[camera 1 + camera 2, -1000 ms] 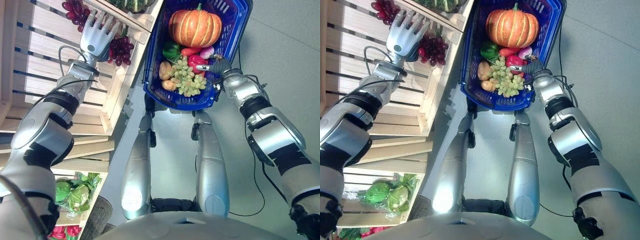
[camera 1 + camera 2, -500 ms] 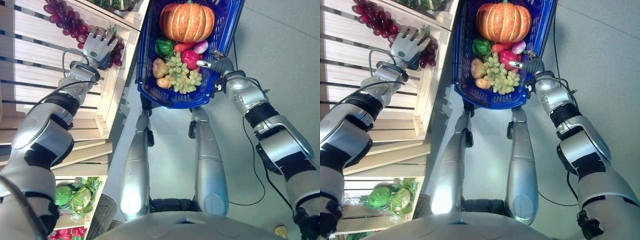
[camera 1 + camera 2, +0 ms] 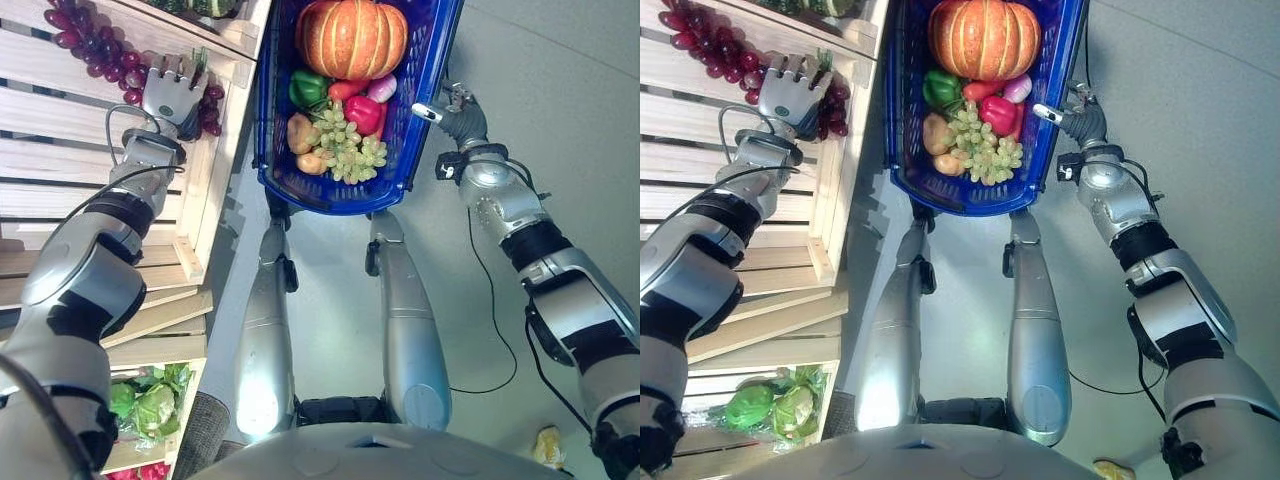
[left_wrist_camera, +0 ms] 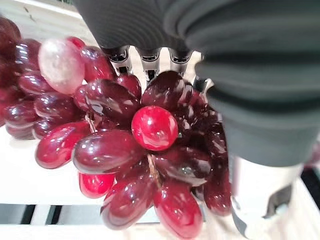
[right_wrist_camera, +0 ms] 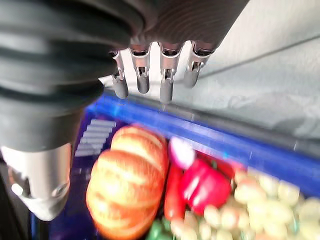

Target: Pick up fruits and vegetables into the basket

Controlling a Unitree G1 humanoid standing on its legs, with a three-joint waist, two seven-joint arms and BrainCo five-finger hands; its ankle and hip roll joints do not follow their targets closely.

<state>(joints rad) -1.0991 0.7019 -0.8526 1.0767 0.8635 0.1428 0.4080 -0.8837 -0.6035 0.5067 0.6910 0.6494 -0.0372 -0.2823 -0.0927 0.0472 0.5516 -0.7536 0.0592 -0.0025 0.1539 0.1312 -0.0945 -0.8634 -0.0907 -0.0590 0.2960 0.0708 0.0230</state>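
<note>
Faced a wooden rack [image 3: 70,190] beyond the left hand [image 3: 170,92], with a blue basket [image 3: 330,200] hung just beside the right hand [image 3: 462,118]. Found the basket already well stocked: an orange pumpkin [image 3: 350,38] at the end farthest from the body, green grapes [image 3: 345,150] heaped nearer it, a red pepper [image 3: 362,113] and a green pepper [image 3: 305,88] between.

Located the task's thing, a bunch of red grapes [image 4: 150,150], on the rack, lying right against the left palm. Saw the left hand released, fingers [image 4: 150,62] straight and reaching past the far side of the bunch, thumb standing off on the near side, nothing clamped yet. Saw the right hand open, not gripping the basket rim.

Judged the step in hand as the grasp on the grapes, reach done and closing not yet begun. Reckoned the next move called for a gentle curl round the whole cluster or its stem, not single berries, then a lift clear of the rack's edge and a carry across to the basket, setting down on the soft heap, not dropping.
</note>
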